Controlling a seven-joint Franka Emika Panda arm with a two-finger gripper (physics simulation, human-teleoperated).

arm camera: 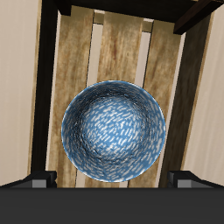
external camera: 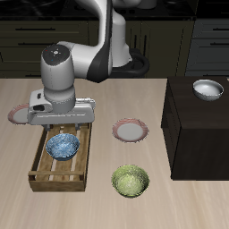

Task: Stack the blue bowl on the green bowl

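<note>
Above a slatted wooden tray (external camera: 40,170), the gripper (external camera: 61,123) hangs over the blue bowl (external camera: 63,146), which sits inside on the slats. Its fingers are spread, touching nothing. Well apart, the green bowl (external camera: 131,182) rests on the table (external camera: 179,206) near its front edge.

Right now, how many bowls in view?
3. The blue bowl sits in the wooden tray under the gripper. The green bowl is on the table near its front edge. A white-grey bowl sits on the dark cabinet.
</note>
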